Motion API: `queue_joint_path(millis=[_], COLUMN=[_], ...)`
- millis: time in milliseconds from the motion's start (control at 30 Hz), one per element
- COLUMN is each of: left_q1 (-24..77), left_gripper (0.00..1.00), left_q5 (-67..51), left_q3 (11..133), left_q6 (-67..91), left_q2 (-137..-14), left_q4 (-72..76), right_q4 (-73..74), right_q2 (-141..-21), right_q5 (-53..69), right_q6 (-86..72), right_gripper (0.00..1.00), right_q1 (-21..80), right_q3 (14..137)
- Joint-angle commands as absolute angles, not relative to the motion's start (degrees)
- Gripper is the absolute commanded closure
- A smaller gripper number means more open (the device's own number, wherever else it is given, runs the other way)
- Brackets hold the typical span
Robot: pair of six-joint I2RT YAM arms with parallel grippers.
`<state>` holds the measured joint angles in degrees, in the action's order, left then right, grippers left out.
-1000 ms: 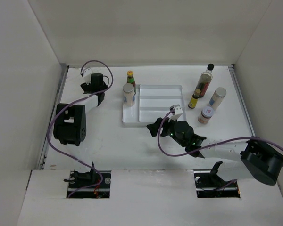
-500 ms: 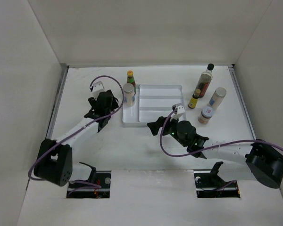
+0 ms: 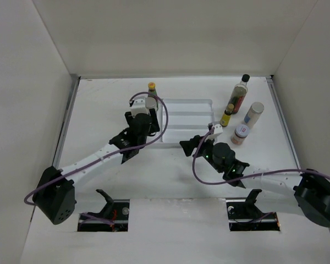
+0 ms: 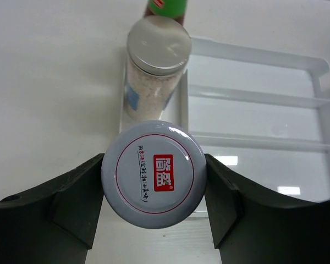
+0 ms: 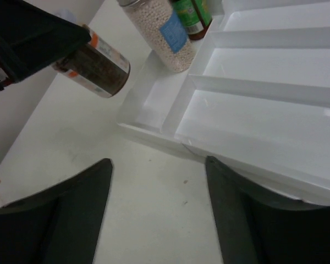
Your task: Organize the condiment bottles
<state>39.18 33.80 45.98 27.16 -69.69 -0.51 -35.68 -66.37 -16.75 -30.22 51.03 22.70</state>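
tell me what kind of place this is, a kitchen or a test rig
Probably a robot test cell, not a kitchen: plain white walls box in a white table, two robot arms are bolted at its near edge, and condiment bottles stand by a divided tray.

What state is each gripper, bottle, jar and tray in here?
Left gripper: jaws shut on dark-filled jar.
Right gripper: jaws open, empty.
Granule jar: upright, lidded, tray's left compartment.
Green-labelled bottle: upright behind it.
Tall dark bottle: upright, capped.
Yellow-capped bottle: upright, capped.
Pale-lidded jar: upright, lidded.
Short jar: upright, lidded.
Tray: wide compartments empty.
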Motion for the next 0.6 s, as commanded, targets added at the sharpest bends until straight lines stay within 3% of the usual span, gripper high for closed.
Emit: queue_joint_path(millis=[0,100,167,500,567], left_q1=[40.8,40.8,40.8,40.8,40.9], left_gripper=[0.74,0.74,0.74,0.7,0.63], left_q5=[34.5,32.6,31.9,31.6,32.5], left_q3=[49.2,49.2,48.8,46.3,45.1], left_q6=[26.1,25.9,25.8,24.2,24.3], left_q2=[-72.5,-75.8,-77.9,-84.3,-84.8], left_q4=[9.1,11.5,13.6,18.5,19.2], right_q4=[-40.9,-40.7,-40.7,-42.2,-41.4], right_q2=[-62.8,-61.2,-60.3,-62.9,-63.3], right_q5=[-19.7,-21.0,-21.7,-22.4,-22.4], right_q6=[-30.0,-29.8,-29.7,-29.4,-29.3], right_gripper=[0.38,0.66,0.76,0.81,0.92], right_q1=[50.1,49.5,49.4,48.9,48.9], right_q3=[21.2,20.6,20.2,20.0,20.6])
